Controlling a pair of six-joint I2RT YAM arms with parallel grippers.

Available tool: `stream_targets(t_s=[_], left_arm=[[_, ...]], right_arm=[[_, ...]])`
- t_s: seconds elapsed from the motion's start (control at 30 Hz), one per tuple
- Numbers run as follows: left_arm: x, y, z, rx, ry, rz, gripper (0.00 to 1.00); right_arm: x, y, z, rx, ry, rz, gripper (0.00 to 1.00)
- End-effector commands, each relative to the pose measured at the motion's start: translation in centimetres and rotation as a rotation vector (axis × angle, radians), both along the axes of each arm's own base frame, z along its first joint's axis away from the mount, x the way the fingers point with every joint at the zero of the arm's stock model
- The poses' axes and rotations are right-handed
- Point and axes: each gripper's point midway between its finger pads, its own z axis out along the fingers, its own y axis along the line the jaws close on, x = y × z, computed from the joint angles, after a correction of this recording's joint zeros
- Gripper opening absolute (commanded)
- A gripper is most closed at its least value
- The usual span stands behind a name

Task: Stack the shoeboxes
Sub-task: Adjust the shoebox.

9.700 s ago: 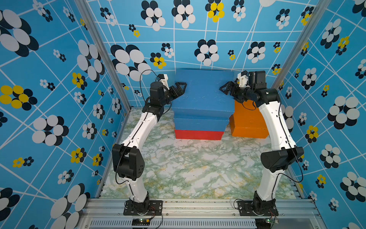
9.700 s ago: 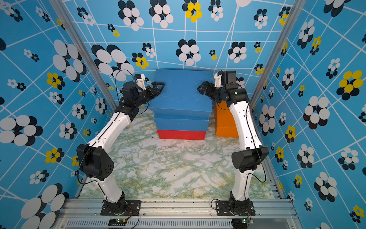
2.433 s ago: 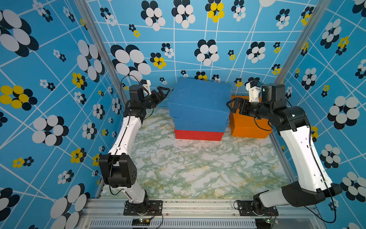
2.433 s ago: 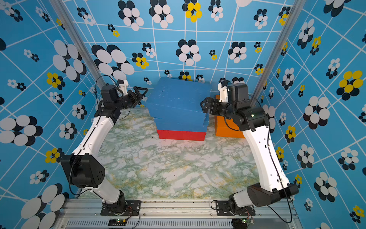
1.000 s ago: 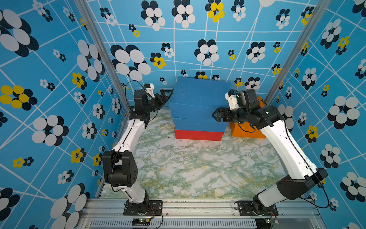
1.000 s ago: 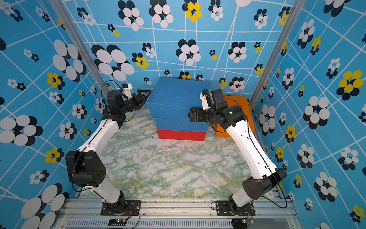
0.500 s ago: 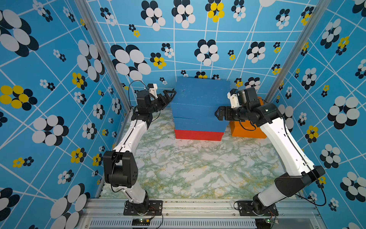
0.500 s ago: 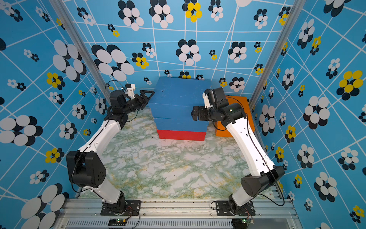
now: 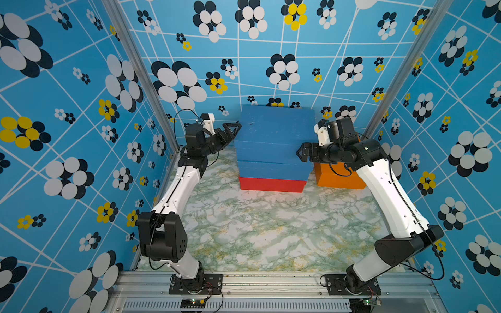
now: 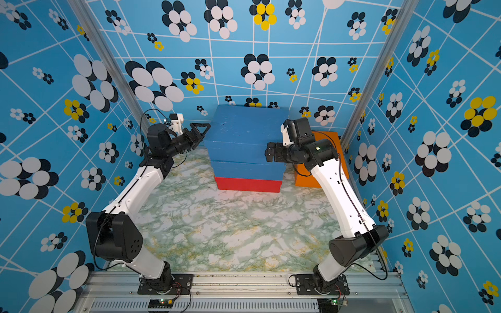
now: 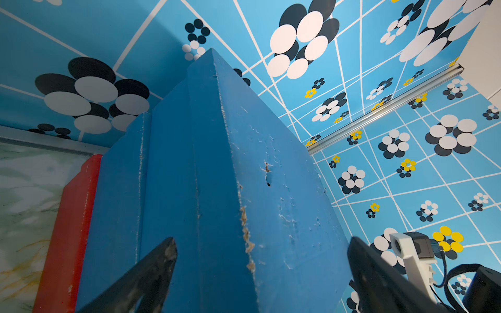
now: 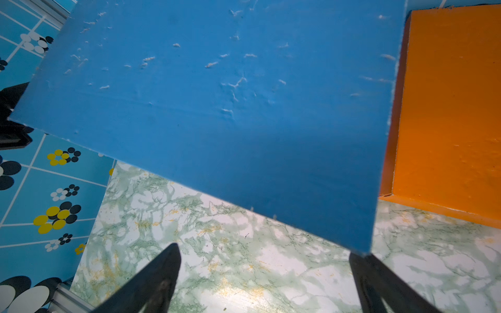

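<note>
Stack at the back edge of the bench (image 9: 257,230): red box (image 9: 271,184), lower blue box (image 9: 272,170), top blue box (image 9: 276,124) looking slightly skewed. The orange box (image 9: 339,178) sits alone in the back right corner. The left gripper (image 9: 233,131) and right gripper (image 9: 300,155) flank the top one, jaws wide open, holding nothing. I'd nudge both sides evenly.
</note>
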Motion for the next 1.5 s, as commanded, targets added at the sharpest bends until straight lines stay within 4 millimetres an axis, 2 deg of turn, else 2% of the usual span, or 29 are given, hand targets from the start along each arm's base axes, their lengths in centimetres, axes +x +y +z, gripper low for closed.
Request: stream_targets(t_s=[0.0, 0.5, 0.93, 1.47], left_arm=[[-1.0, -0.6, 1.3, -0.001, -0.045, -0.015, 0.99], [-1.5, -1.5, 0.9, -0.002, -0.042, -0.031, 1.00], [-2.8, -1.4, 1.9, -0.008, -0.061, -0.021, 0.99], [-3.6, -2.0, 2.1, -0.011, -0.066, -0.033, 1.00]], right_arm=[[0.4, -0.2, 0.2, -0.010, -0.006, 0.003, 0.99], [1.1, -0.7, 0.2, -0.010, -0.008, -0.014, 0.99], [1.7, -1.2, 0.2, -0.009, -0.011, -0.027, 0.99], [1.8, -1.5, 0.4, -0.011, -0.015, -0.031, 0.99]])
